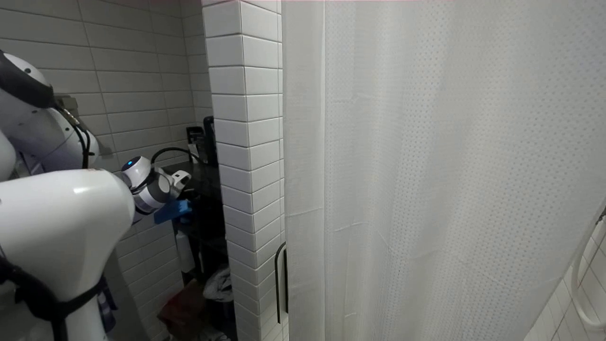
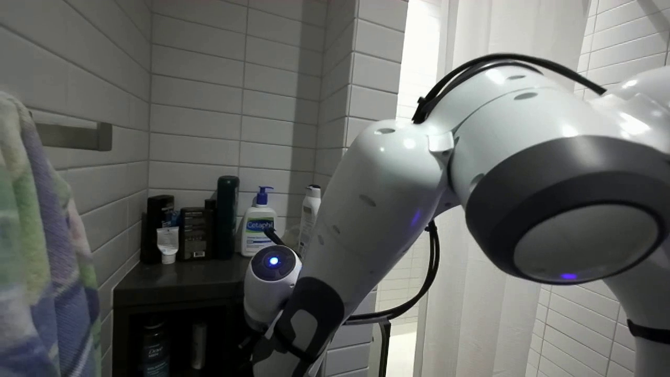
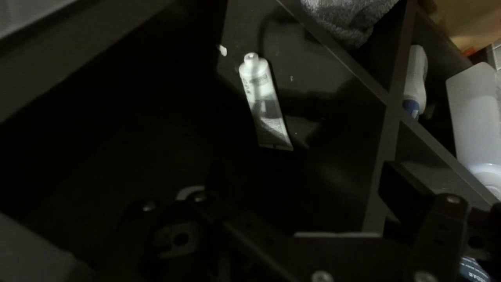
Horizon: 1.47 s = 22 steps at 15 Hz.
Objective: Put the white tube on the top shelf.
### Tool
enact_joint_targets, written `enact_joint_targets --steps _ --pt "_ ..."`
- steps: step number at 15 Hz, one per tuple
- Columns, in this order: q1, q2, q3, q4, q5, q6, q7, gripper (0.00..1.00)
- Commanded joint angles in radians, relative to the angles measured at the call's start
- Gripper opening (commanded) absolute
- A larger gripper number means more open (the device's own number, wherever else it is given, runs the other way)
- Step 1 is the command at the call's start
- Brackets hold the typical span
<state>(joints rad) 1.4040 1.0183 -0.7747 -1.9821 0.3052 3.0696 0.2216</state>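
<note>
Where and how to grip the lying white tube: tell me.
Best, I think, across the middle of the tube, squeezing its two long edges, coming from its flat end. It lies long and slim, flat end toward the open gripper, narrow neck away.

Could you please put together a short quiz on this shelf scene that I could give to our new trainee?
1. True or false: the gripper stands open and is not gripping the white tube seen in the wrist view.
2. Which of these stands on the top shelf? A) the Cetaphil bottle B) the Dove bottle C) the multicoloured towel
3. In the wrist view, which end of the white tube is nearer the gripper: the narrow round end or the wide flat end?

Key: 1. True. 2. A. 3. The wide flat end.
</note>
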Motion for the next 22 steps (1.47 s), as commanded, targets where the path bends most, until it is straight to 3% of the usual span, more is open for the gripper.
enact_joint_targets --steps 1,9,14,15,20,21,22 --pt "0.020 -0.140 0.005 -0.096 -0.079 -0.098 0.051 1.00" --pt "-0.012 -0.399 0.061 -0.185 -0.242 -0.466 0.153 1.00" --pt "-0.086 -0.633 0.165 -0.207 -0.384 -0.791 0.218 1.00" --pt "-0.009 -0.654 0.096 -0.214 -0.307 -0.872 0.154 1.00" --pt "0.012 -0.890 0.085 -0.215 -0.323 -1.243 0.181 1.00" --pt "-0.160 -0.963 0.264 -0.207 -0.371 -1.316 0.220 1.00" --pt "-0.197 -0.999 0.305 -0.206 -0.372 -1.377 0.216 1.00"
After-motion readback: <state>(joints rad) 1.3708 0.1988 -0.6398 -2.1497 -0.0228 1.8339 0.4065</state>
